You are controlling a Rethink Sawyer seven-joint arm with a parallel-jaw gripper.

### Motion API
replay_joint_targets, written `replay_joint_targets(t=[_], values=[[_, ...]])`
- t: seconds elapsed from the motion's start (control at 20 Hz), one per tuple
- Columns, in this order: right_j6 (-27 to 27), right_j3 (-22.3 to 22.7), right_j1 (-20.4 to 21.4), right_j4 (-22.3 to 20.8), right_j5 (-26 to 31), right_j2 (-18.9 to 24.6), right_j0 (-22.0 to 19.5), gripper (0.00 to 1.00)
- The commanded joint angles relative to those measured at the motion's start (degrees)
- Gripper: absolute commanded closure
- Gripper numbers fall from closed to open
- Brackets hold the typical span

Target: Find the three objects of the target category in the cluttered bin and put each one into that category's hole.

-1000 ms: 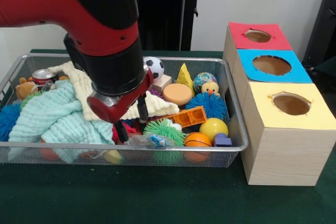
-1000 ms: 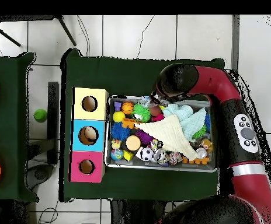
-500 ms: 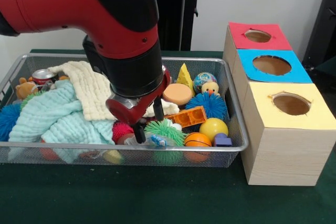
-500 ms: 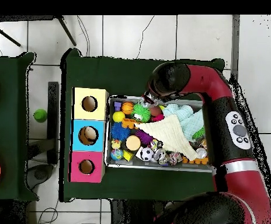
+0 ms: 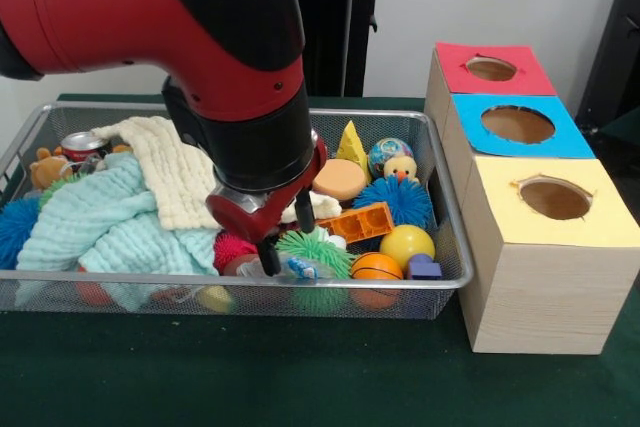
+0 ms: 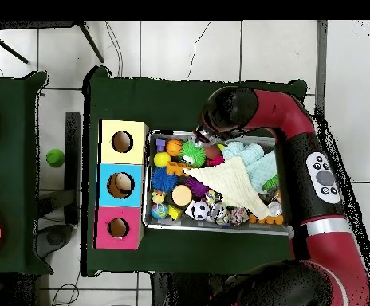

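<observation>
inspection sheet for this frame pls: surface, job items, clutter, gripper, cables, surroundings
Surface: dark green table, bare in front of the wire bin.
Job's things: three boxes right of the bin, each with a round hole on top: red box, blue box, yellow box. Target category not shown.
Clutter: bin crowded: cream cloth, mint cloth, green spiky ball, blue spiky ball, yellow ball, basketball, orange brick, soda can.
Grippers: gripper low over the bin beside the green spiky ball; fingers apart, holding nothing.
Cables: thin cables on the floor tiles in the overhead view.
Surroundings: second green table beside the boxes, with orange objects.
</observation>
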State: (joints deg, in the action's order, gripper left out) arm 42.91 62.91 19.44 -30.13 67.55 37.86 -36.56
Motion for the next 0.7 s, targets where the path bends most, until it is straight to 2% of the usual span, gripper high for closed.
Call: replay_joint_targets(t=[0.05,0.4,0.7], values=[[-8.6,2.4,-2.3,-1.0,-1.7,1.1,-0.1,0.0],[-9.2,2.1,-2.3,-1.1,-1.7,1.2,-0.5,0.0],[-11.0,-0.5,-3.7,-2.0,-0.4,0.6,-0.8,0.0]])
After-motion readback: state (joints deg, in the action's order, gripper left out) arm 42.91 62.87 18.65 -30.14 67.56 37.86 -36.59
